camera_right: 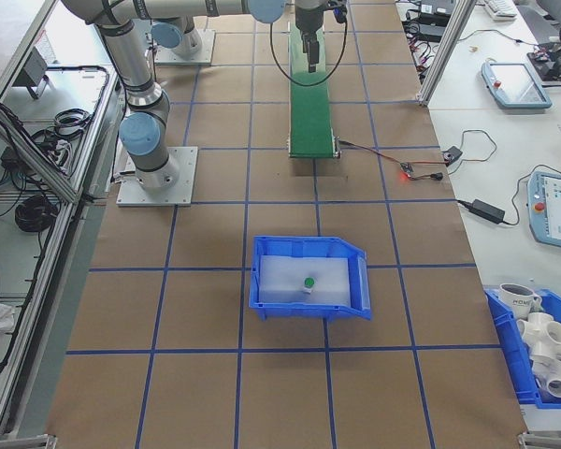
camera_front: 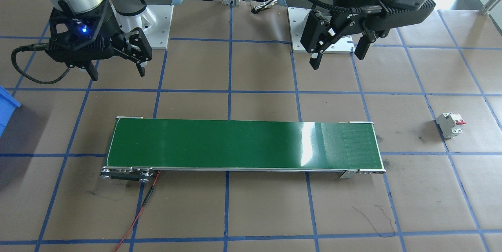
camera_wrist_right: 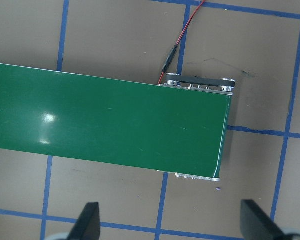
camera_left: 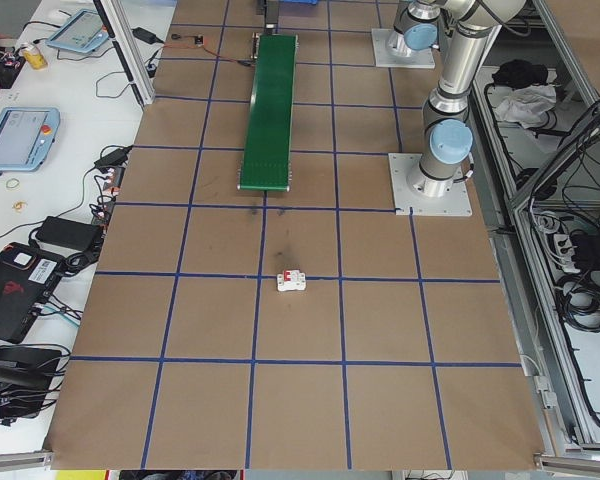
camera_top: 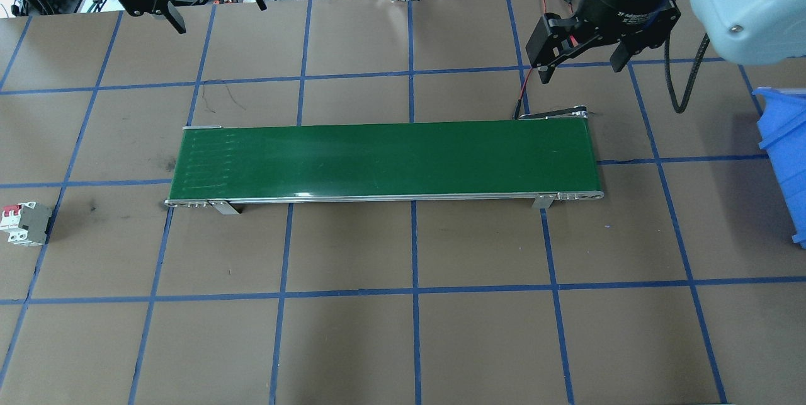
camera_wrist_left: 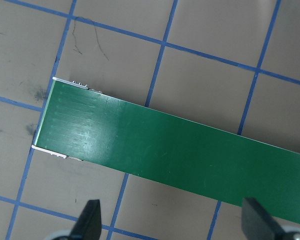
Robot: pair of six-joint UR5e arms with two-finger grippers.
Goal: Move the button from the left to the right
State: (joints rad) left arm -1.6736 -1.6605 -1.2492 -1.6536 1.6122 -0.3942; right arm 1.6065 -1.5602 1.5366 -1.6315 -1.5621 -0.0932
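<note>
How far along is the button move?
Looks done: the button sits in the blue bin at the robot's right end. In hand: nothing; left gripper and right gripper hang open above the table, and the green conveyor carries nothing. Left: nothing visible.

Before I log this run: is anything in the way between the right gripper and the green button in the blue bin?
Nothing visible blocks it. The button sits alone in the open-topped bin. The right gripper hangs open near the belt's end; only bare table and the bin's wall lie between, so a reach from above looks clear.
</note>
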